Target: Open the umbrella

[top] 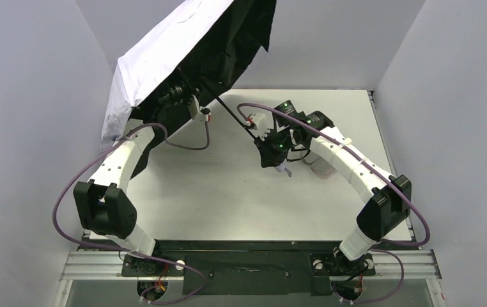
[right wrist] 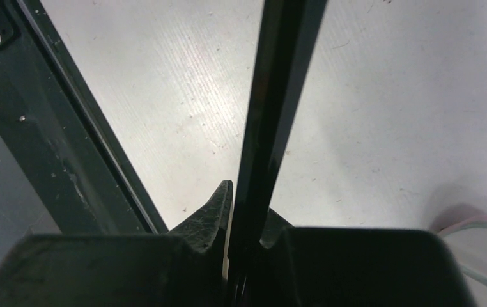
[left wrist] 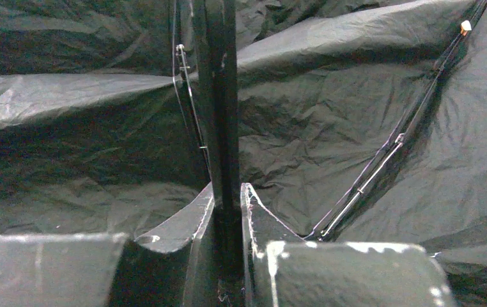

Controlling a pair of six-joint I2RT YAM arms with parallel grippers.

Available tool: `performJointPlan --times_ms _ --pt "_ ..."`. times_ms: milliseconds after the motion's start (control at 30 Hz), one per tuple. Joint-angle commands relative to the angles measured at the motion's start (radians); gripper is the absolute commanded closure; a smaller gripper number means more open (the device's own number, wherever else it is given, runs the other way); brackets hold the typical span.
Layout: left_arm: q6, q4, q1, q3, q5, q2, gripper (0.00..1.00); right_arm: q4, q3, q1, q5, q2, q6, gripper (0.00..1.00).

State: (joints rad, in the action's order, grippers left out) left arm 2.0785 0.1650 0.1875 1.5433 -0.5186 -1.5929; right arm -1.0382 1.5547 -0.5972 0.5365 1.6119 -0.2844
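At the far left we see the umbrella held up off the counter. Its pale canopy is spread and tilted, with the black underside turned toward the arms. Our left end effector sits up under that canopy. In its wrist view the fingers are pinched tight on the black shaft, and thin ribs run across the crinkled fabric behind. The shaft slants down and to the right over mid-counter. There our right end effector is clamped narrowly on it, close to the small lavender handle. Just right of that, a pale pink sleeve lies on the counter, partly hidden by the right arm.
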Motion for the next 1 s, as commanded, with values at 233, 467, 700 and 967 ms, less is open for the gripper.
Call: performJointPlan --times_ms 233,467,700,967 --pt "0.053 -0.423 -0.338 0.166 0.505 -0.084 0.89 -0.414 -0.129 -0.019 -0.042 -0.135 -0.210 1.00" --pt "0.036 -0.418 -0.398 0.251 0.564 -0.143 0.90 -0.436 -0.185 -0.021 -0.083 -0.143 -0.233 1.00" --pt "0.034 -0.423 -0.464 0.333 0.585 -0.204 0.93 -0.472 -0.227 -0.043 -0.111 -0.142 -0.258 1.00" --pt "0.038 -0.413 -0.518 0.424 0.612 -0.269 0.99 -0.514 -0.278 -0.073 -0.136 -0.152 -0.287 1.00"
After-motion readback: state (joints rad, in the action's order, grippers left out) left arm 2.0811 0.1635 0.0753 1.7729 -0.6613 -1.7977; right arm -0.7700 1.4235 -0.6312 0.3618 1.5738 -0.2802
